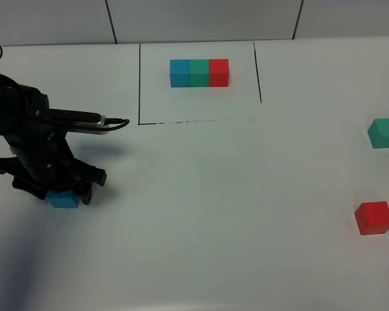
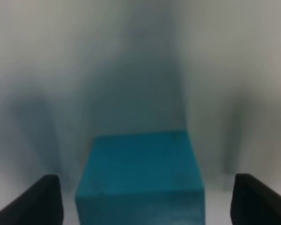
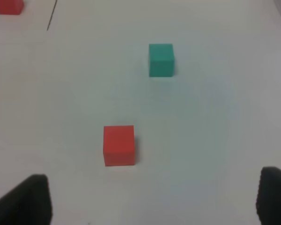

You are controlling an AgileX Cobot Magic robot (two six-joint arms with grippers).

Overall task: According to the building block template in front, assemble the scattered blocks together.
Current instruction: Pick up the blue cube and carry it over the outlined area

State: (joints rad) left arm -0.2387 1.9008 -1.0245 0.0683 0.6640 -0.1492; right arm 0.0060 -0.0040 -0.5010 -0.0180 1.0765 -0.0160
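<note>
L jaws spread round blue cube [image 2: 140, 178], prob. not touching; R jaws spread too.

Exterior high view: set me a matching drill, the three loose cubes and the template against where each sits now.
Things:
1. blue cube
2. green cube
3. red cube
4. template

Places:
a. inside the drawn outline
b. between the open fingers of the left end effector
c. right side, the nearer one to the template
d. right side, the farther one from the template

Pairs: 1-b, 2-c, 3-d, 4-a
</note>
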